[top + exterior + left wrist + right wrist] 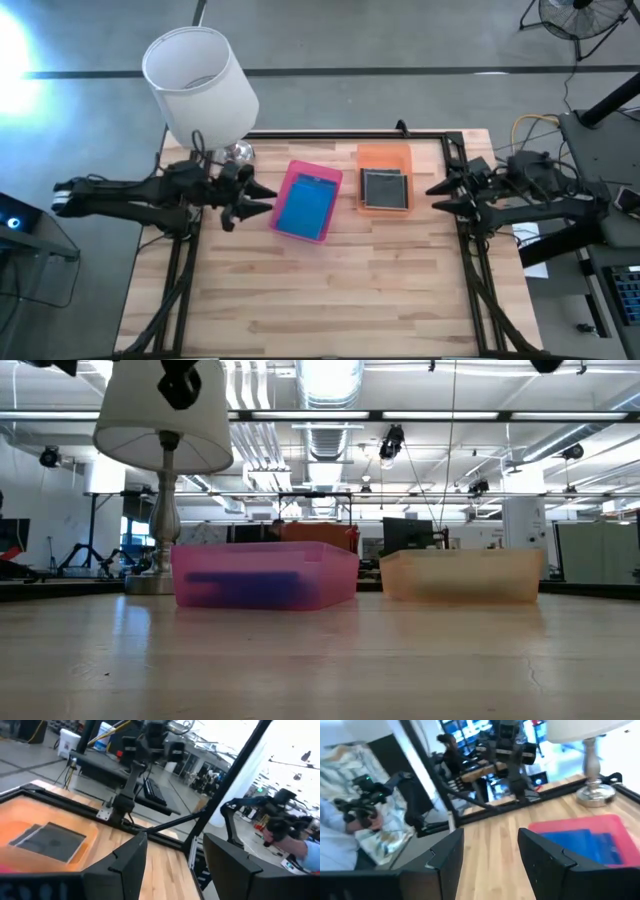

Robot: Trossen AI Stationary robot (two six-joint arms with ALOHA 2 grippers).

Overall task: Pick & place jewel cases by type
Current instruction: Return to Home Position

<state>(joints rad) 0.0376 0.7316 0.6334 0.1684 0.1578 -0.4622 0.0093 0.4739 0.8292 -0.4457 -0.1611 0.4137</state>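
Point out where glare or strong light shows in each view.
High view: glare whites out the floor at the upper left edge. Low view: ceiling lights blaze, tabletop shines. Left wrist view: room washed white. Right wrist view: lampshade overexposed.

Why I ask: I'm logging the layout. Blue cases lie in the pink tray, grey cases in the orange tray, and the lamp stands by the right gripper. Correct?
No: the high view shows the lamp by the left gripper, not the right one. The rest holds: blue cases in the pink tray, grey cases in the orange tray.
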